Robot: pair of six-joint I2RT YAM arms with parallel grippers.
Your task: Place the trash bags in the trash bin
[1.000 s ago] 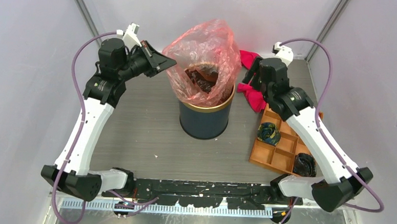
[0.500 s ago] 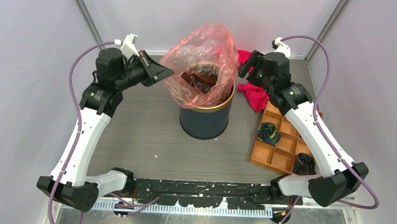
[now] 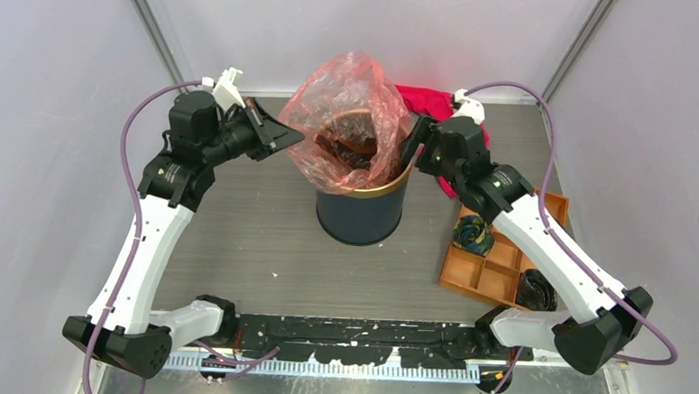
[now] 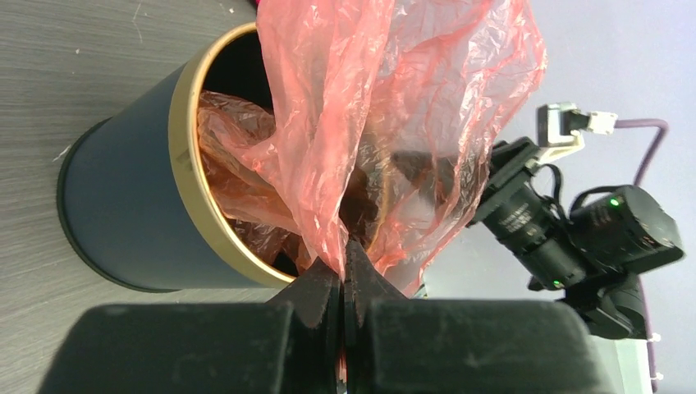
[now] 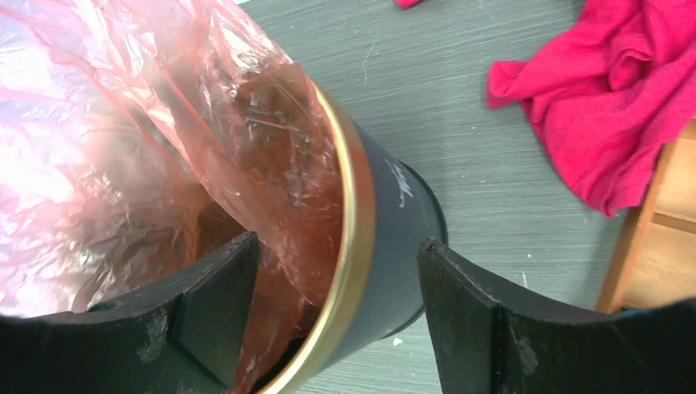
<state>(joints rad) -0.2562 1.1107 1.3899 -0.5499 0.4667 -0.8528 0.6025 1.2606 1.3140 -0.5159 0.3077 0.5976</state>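
With the translucent red trash bag (image 3: 347,93) half inside the navy trash bin (image 3: 359,214) at frame centre, the left gripper (image 4: 341,261), pinched shut on its edge, should lower while the wide-open, empty right gripper (image 5: 336,246), straddling the gold rim (image 5: 359,201), pushes film down.

Trash bag (image 4: 410,90) tight in left gripper (image 4: 342,275), seemingly partly inside trash bin (image 4: 123,205).
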